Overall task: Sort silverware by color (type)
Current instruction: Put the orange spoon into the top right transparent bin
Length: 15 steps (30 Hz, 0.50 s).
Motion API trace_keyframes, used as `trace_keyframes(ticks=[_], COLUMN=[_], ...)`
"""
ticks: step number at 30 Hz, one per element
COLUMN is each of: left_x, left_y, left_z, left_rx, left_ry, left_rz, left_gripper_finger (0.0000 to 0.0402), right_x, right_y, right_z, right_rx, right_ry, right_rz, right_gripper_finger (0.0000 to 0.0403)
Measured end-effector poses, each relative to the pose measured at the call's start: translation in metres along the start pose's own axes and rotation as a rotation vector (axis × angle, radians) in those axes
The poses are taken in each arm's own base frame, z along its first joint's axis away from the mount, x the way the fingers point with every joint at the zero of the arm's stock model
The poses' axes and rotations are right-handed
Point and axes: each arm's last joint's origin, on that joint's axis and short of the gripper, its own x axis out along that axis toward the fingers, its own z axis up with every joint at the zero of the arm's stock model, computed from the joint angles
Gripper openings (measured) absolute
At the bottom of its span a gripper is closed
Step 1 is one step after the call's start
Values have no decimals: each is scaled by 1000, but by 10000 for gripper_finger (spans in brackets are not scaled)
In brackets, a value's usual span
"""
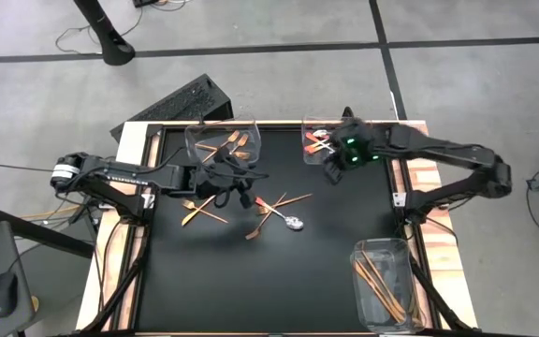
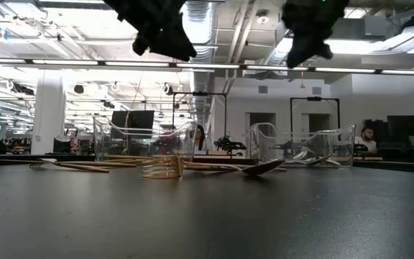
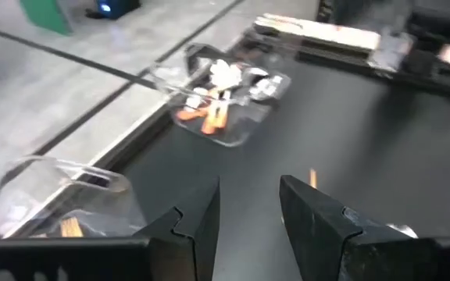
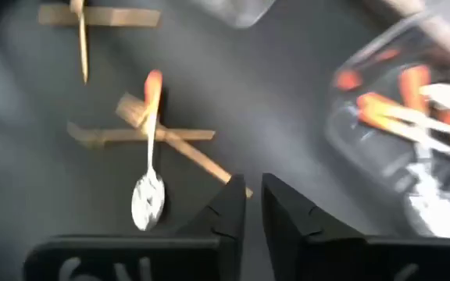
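A black work mat (image 1: 279, 271) covers the table, framed by a pale wooden border (image 1: 129, 150). Three clear plastic bins stand on it: one (image 1: 225, 142) at the far edge toward the left corner, a second (image 1: 324, 139) at the far edge toward the right corner, and a third (image 1: 388, 281) near the right corner of the near edge. A black box (image 1: 171, 105) lies tilted on the grey floor just beyond the table's far left corner, with cables (image 1: 73, 37) trailing past a dark stand leg (image 1: 106, 33). A computer mouse (image 1: 3, 292) sits on a side desk off the left edge. Across the room, a seated person (image 2: 367, 137) faces monitors.
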Motion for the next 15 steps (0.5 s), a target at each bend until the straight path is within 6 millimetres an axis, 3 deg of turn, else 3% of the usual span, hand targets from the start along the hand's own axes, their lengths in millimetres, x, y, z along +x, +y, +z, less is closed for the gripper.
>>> trace_keyframes(ticks=[7, 15], left_x=[5, -12], left_y=[20, 39], left_z=[2, -1], left_rx=[-120, -184], left_ry=[15, 101], left_rz=[81, 132], left_gripper_finger=[123, 123], right_x=[67, 127], right_y=[29, 63], right_z=[-2, -12], right_rx=[-132, -120], right_ry=[155, 252], right_rz=[49, 244], right_gripper_finger=[81, 82])
